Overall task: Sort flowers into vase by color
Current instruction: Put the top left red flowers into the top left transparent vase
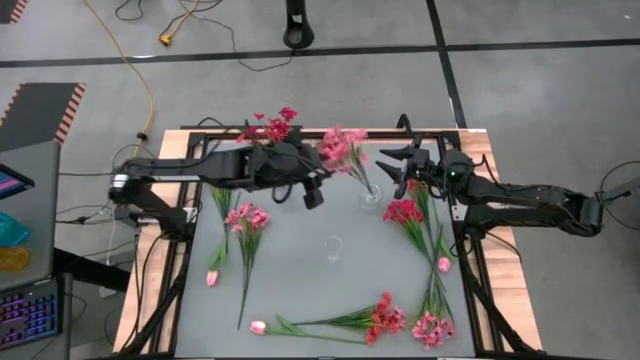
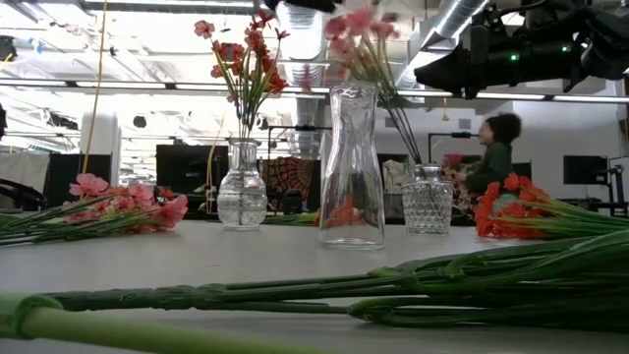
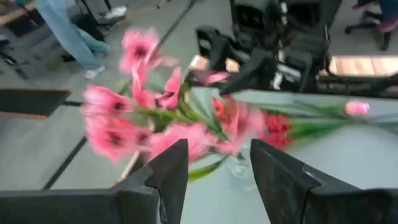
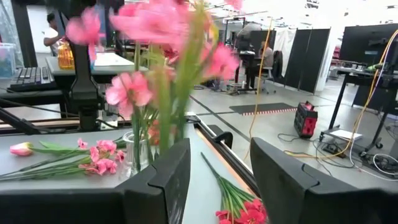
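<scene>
Pink flowers [image 1: 343, 148] stand with their stems in a small glass vase [image 1: 370, 195] at the table's far middle. Red flowers [image 1: 270, 126] stand in a round vase [image 2: 243, 197] to their left. A taller vase [image 1: 333, 248] stands empty nearer the middle. My left gripper [image 1: 320, 178] hangs open just left of the pink blossoms [image 3: 155, 118], nothing between its fingers. My right gripper [image 1: 388, 165] is open just right of them; the stems [image 4: 165, 118] rise in front of its fingers. I cannot tell whether it touches them.
Loose flowers lie around the table: a light pink spray [image 1: 247, 218] and a tulip bud [image 1: 212, 278] at the left, a red spray [image 1: 405, 212] and a bud [image 1: 443, 264] at the right, red [image 1: 385, 318] and pink [image 1: 432, 328] sprays near the front.
</scene>
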